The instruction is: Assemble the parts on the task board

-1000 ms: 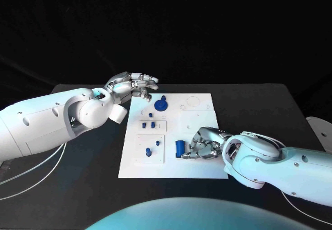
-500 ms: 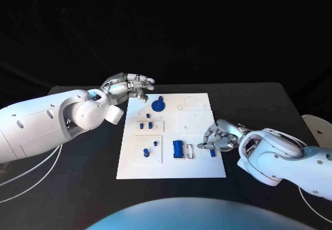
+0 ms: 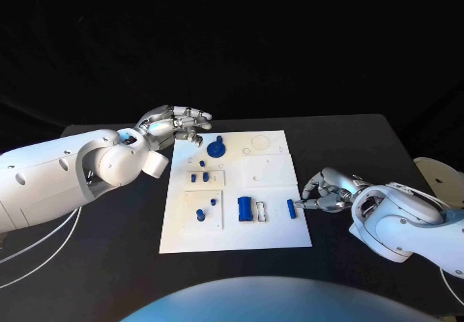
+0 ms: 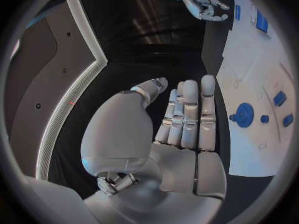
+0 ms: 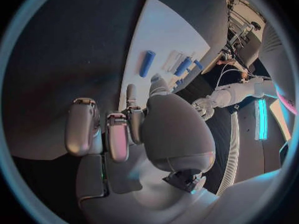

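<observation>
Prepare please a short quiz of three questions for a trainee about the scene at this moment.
1. True or false: the right hand holds a blue part.
2. Which part lies on the task board nearest the right hand?
A. the small blue bar
B. the round blue disc
C. a grey screw
3. Fill in: the left hand is at the board's far ____ corner in the head view.

Key
1. False: it is beside the board's edge, and nothing is seen in it.
2. A
3. left
</observation>
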{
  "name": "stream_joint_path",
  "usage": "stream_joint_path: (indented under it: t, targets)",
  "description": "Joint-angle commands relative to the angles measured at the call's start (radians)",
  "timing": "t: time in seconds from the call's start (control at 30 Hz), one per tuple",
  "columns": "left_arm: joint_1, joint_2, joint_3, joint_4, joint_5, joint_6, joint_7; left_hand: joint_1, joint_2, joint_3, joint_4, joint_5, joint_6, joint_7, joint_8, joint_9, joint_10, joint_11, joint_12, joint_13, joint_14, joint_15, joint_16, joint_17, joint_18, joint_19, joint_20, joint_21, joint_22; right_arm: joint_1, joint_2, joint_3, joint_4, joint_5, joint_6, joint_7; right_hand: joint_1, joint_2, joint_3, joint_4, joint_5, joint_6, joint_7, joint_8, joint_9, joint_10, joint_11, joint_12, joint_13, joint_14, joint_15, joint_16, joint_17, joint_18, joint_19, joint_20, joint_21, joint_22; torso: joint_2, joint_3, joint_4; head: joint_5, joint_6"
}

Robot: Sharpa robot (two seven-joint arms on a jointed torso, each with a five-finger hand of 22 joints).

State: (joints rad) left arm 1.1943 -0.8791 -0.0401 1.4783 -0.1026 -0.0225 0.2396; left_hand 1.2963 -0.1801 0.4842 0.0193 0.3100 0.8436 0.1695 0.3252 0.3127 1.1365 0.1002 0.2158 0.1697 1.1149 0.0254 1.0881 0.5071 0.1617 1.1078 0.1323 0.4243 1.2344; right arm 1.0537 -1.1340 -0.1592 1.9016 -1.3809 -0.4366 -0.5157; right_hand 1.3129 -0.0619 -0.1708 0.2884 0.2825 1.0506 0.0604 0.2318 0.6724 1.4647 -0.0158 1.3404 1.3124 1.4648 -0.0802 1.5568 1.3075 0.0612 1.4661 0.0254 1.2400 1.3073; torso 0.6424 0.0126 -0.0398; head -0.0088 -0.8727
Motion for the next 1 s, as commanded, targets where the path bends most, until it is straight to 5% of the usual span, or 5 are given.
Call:
stream_joint_path:
  t: [0.03, 0.73, 1.0]
  targets:
    - [-0.001, 0.001, 0.0, 0.003, 0.01, 0.006, 0.015, 0.001, 0.007, 0.0, -0.004, 0.005, -0.006, 0.001, 0.004, 0.001, -0.01, 0.0, 0.003, 0.001, -0.008, 0.002, -0.003, -0.001, 0.018, 0.006, -0.001, -0.006, -0.001, -0.014, 0.007, -0.002, -0.004, -0.048, 0.034, -0.018, 0.01, -0.001, -0.006, 0.002, -0.002, 0.009, 0.001, 0.006, 0.001, 0.015, 0.003, -0.01, 0.115, 0.092, 0.006, -0.005, 0.197, 0.005, 0.005, 0.009, -0.008, 0.174, -0.002, 0.0008, -0.0004, 0.003, 0.0]
    - [-0.002, -0.003, -0.002, 0.005, 0.011, 0.009, 0.009, 0.0, 0.007, 0.0, -0.004, 0.005, -0.006, 0.001, 0.006, 0.001, -0.01, 0.0, 0.005, 0.002, -0.008, 0.002, -0.002, -0.002, 0.018, 0.007, -0.001, -0.007, -0.001, -0.042, 0.078, -0.003, -0.034, -0.059, 0.035, -0.023, 0.016, 0.004, -0.01, 0.002, 0.006, 0.017, -0.002, 0.009, 0.004, 0.013, 0.0, -0.015, 0.112, 0.091, 0.004, -0.006, 0.194, 0.006, 0.004, 0.008, -0.013, 0.173, 0.001, -0.0007, 0.0002, 0.01, 0.0]
    - [-0.002, -0.005, -0.002, 0.008, 0.011, 0.009, 0.007, 0.0, 0.007, 0.0, -0.004, 0.005, -0.006, 0.001, 0.006, 0.001, -0.01, 0.0, 0.005, 0.002, -0.008, 0.002, -0.002, -0.002, 0.018, 0.007, -0.001, -0.007, -0.001, -0.047, 0.102, -0.002, -0.064, -0.098, 0.058, -0.027, 0.097, 0.027, 0.002, -0.005, 0.021, 0.017, -0.008, 0.002, 0.005, 0.013, -0.005, -0.015, 0.11, 0.092, -0.001, -0.007, 0.195, 0.006, 0.005, 0.004, -0.014, 0.173, 0.0, 0.0, 0.001, 0.013, 0.0]
